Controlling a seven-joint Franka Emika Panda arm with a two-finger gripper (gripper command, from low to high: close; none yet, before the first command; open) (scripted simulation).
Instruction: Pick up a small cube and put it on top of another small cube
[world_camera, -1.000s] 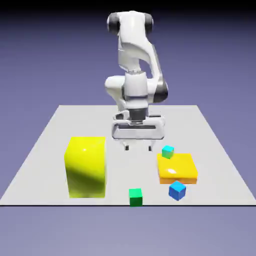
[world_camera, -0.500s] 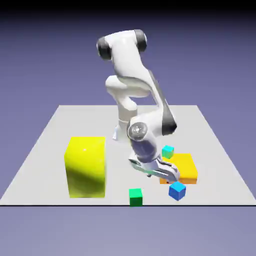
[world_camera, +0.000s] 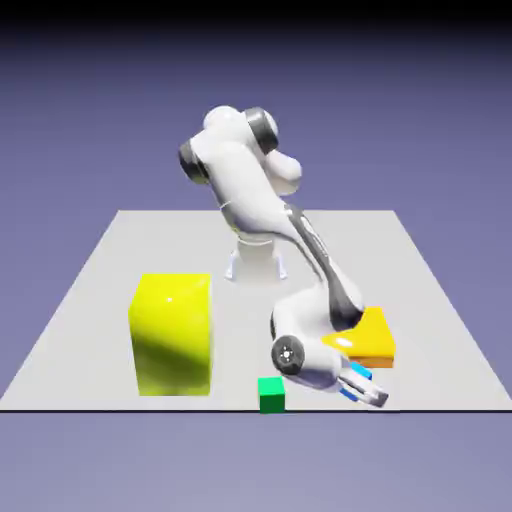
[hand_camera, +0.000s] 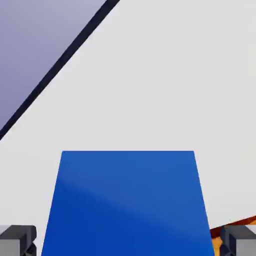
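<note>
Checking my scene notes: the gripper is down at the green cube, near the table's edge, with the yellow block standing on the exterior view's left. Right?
Not the green cube: the gripper is down at the blue cube, as the hand view shows.

A yellow block (world_camera: 173, 335) stands apart from an orange slab (world_camera: 373, 338).

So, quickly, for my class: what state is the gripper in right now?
Gripper: open around the blue cube, one finger at each side.
</note>
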